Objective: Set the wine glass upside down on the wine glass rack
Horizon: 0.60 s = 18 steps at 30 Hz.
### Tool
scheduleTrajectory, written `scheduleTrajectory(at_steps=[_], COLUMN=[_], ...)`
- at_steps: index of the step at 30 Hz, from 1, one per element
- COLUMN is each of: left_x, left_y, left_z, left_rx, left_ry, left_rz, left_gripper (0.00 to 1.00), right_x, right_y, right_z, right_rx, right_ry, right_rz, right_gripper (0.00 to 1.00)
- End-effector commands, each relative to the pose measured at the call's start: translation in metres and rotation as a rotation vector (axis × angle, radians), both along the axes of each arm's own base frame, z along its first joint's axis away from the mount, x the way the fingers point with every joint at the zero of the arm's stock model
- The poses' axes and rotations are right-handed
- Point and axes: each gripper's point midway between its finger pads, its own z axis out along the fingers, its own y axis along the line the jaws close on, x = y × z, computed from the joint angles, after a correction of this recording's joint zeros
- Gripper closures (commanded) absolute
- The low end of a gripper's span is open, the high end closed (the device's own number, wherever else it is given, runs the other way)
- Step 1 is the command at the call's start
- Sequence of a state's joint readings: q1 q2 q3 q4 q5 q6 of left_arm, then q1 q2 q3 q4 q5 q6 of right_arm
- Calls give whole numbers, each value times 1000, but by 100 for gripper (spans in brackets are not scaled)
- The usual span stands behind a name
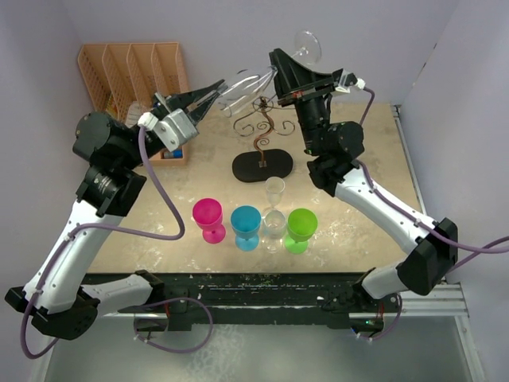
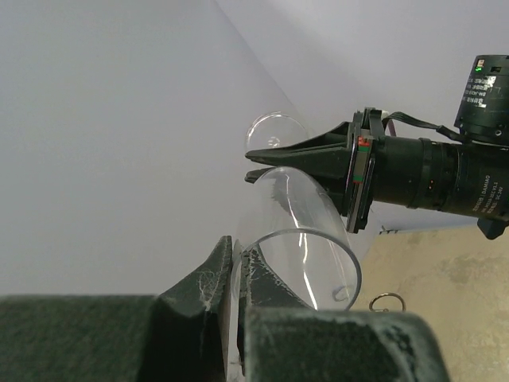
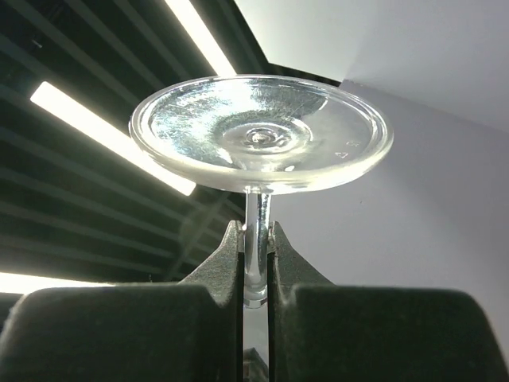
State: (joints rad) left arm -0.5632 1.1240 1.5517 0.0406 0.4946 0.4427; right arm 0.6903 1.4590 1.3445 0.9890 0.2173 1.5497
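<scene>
Before wine glass rack (image 1: 263,165), four goblets (image 1: 246,224)

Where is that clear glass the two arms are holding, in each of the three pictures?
Top external: wine glass upper middle, just above the rack.
Left wrist: centre, bowl towards the camera.
Right wrist: foot and stem, upper centre.
Shared: right gripper clamping the stem.

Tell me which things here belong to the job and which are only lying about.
Job: wine glass, left gripper, right gripper, wine glass rack.
Lying about: pink glass, blue glass, green glass, clear glass on the table, peach organizer.
</scene>
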Motion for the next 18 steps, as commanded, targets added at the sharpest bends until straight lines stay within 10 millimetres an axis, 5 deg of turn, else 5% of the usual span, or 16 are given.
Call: scheduleTrajectory(at_steps=[1,8,18], left_x=[-7,9,13], left_y=[-2,-9,-13], left_z=[1,-45,-56], left_rx=[23,96,110], left_ry=[-79,-10,5], left_rz=[-3,14,10], left_gripper=[100,100,100], right_x=[-17,-25,-29], right_y=[-6,6,18], right_z=[25,43,41], right_rx=[-53,-349,-450], right_ry=[-113,-251,-323], right_rz=[-78,-235,-243], right_gripper=[100,100,87])
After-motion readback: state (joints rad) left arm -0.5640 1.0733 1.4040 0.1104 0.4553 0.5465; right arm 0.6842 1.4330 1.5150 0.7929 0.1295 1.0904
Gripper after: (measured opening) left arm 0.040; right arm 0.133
